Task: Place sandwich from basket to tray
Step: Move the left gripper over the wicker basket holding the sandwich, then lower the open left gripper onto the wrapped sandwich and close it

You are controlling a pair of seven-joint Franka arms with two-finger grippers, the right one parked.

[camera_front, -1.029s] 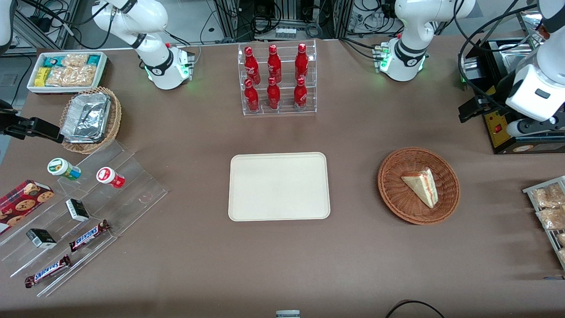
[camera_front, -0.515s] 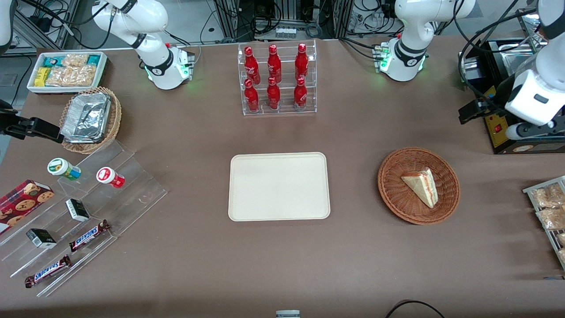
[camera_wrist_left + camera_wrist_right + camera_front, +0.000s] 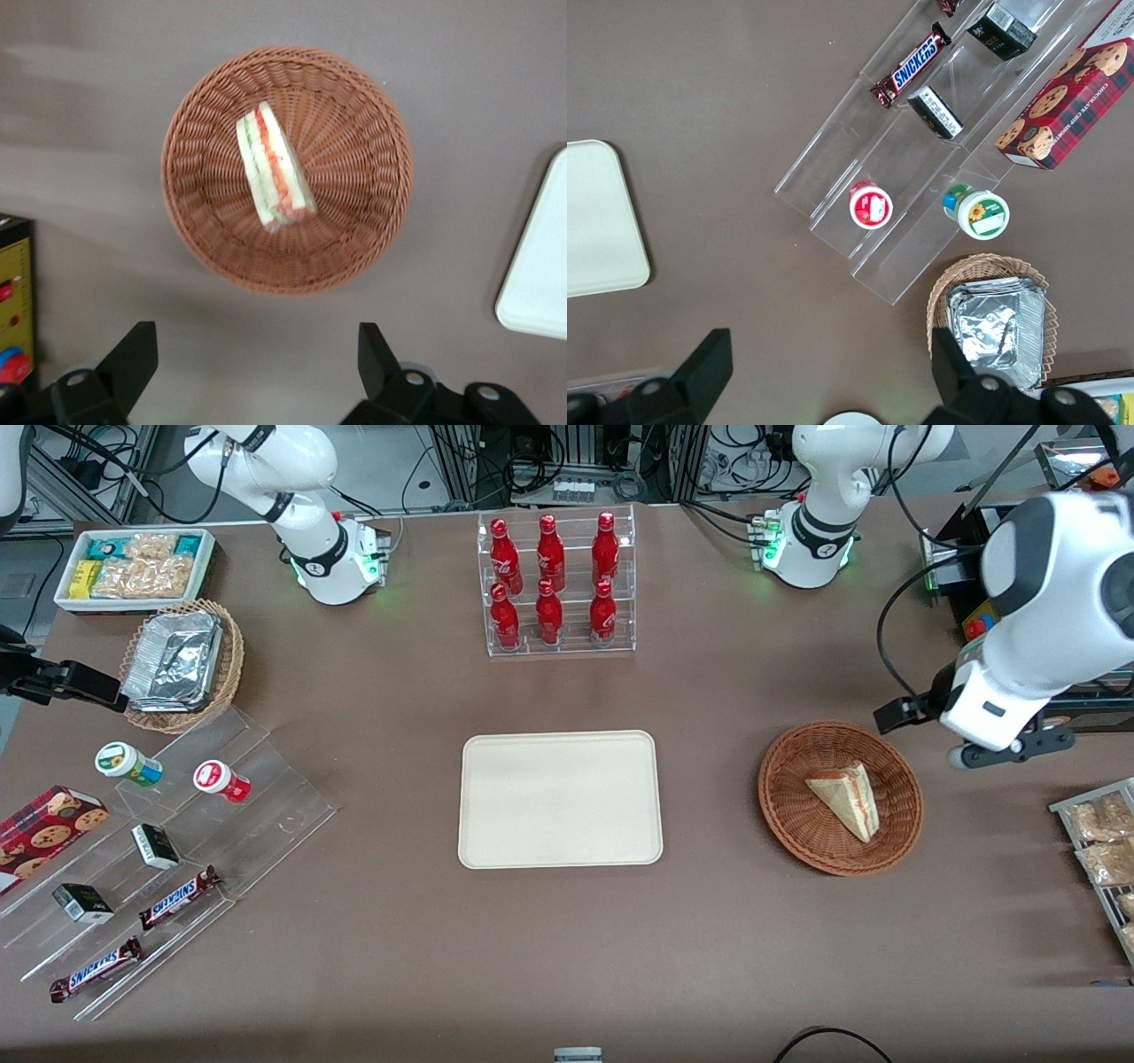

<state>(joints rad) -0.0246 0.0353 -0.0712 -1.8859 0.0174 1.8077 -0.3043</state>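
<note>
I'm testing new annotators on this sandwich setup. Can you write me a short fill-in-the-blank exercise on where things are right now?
1. The sandwich lies in the ____.
2. The tray holds ____.
3. The gripper hangs above the table beside the basket, its fingers ____.
4. The rack farther from the front camera than the tray holds six red ____.

Missing words: basket; nothing; open; bottles

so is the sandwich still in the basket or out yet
In. The sandwich lies on its side in the basket, untouched; the tray holds nothing. The end effector hangs open above the table beside the basket.
</note>
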